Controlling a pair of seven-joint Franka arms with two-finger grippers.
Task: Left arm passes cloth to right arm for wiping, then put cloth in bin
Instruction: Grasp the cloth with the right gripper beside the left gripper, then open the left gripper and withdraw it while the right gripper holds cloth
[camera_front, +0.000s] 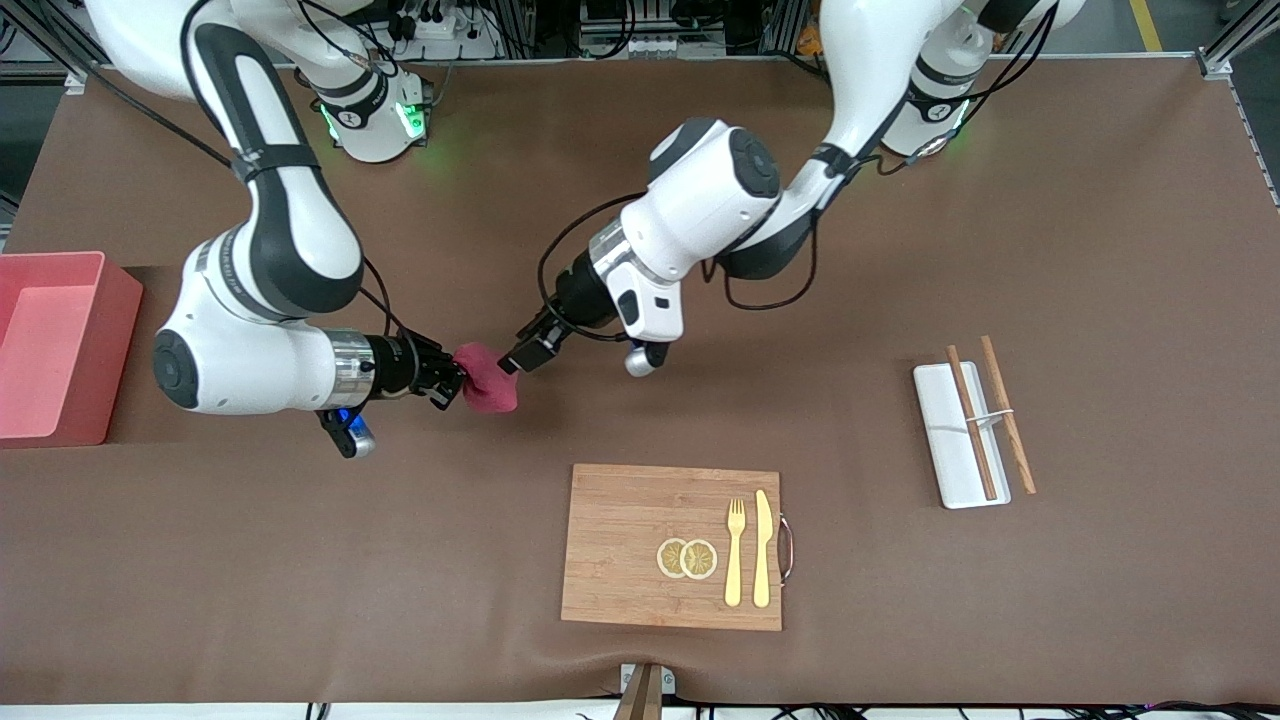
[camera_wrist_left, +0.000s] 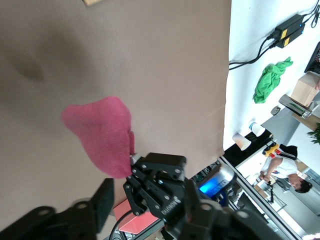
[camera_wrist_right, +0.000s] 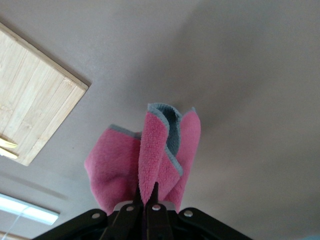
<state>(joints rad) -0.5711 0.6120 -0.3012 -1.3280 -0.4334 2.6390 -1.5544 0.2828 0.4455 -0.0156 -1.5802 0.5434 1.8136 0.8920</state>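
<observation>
**Handover: cloth at right gripper**

- Cloth (camera_front: 488, 378): pinched in the right gripper (camera_front: 450, 381), hanging clear over bare table.
- Left gripper (camera_front: 518, 358): beside the cloth, fingers widely parted, holding nothing.
- Advice: draw the left arm clear before wiping.
- Bin (camera_front: 52, 345): at the right arm's end, well apart.
- Surface: brown mat; board (camera_front: 640, 530) nearer the camera with fork and knife; tray (camera_front: 945, 440) with chopsticks toward the left arm's end.

Brown mat (camera_front: 1100, 250) covers table; white table (camera_wrist_left: 250, 75), green rag (camera_wrist_left: 271, 80), seated person (camera_wrist_left: 287, 162).
</observation>
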